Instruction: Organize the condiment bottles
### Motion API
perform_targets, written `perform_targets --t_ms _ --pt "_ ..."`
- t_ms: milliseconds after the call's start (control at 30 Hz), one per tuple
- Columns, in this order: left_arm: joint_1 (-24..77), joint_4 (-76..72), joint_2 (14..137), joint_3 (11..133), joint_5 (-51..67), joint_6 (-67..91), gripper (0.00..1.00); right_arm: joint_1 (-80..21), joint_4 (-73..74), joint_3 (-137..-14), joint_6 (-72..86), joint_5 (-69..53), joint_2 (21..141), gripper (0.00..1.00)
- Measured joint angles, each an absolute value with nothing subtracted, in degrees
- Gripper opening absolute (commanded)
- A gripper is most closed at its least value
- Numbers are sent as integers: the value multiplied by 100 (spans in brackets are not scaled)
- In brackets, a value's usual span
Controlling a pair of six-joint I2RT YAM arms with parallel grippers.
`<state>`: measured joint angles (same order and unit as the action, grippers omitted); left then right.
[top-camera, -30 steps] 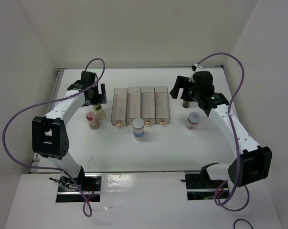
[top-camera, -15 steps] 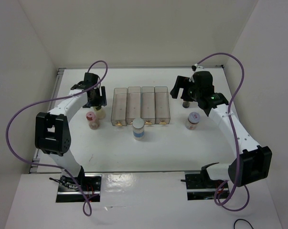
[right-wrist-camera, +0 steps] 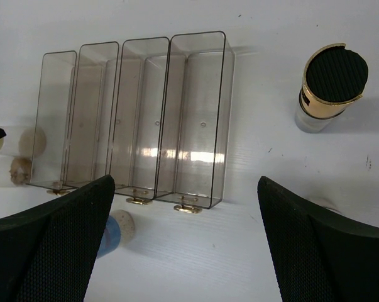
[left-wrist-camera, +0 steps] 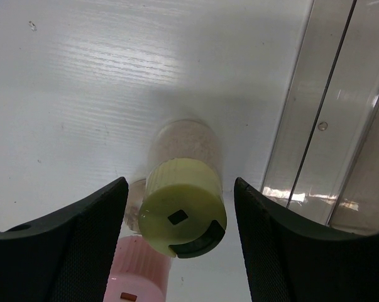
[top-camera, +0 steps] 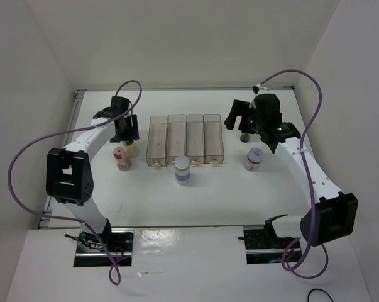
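The yellow-green-capped jar (left-wrist-camera: 183, 214) stands upright on the table between the fingers of my left gripper (left-wrist-camera: 180, 189). The jaws are open, with a narrow gap on each side of the cap. The pink-capped jar (left-wrist-camera: 139, 277) stands right beside it. From above, both jars (top-camera: 130, 147) (top-camera: 120, 158) sit left of the bins under my left gripper (top-camera: 129, 133). My right gripper (right-wrist-camera: 186, 185) is wide open and holds nothing. It hovers near the slim dark brown jar (right-wrist-camera: 330, 85). The blue-banded jar (top-camera: 182, 170) and the red-marked jar (top-camera: 254, 158) stand apart in front.
A row of clear rectangular bins (top-camera: 186, 138) stands mid-table, their walls close to the right of my left gripper (left-wrist-camera: 340, 126). In the right wrist view the bins (right-wrist-camera: 145, 119) lie ahead. White walls enclose the table on three sides.
My left gripper's jaws have narrowed around the yellow-green-capped jar, and the arm has settled slightly closer to it. The right arm and all jars have stayed in place.
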<state>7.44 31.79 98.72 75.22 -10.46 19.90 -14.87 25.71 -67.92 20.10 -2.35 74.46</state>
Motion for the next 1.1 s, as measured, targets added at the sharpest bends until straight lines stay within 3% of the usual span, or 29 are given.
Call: perform_targets --t_ms 367,667,1100 --pt "784 3194 9872 7522 -1039 1988 59 -1487 2569 -6785 2056 -213 7441 98" --pt "825 3223 9872 7522 -1041 1988 36 -1487 2578 -6696 2097 -211 7367 98" --pt "858 3922 9513 8458 -808 1986 36 -1487 2578 -6696 2119 3 7181 98"
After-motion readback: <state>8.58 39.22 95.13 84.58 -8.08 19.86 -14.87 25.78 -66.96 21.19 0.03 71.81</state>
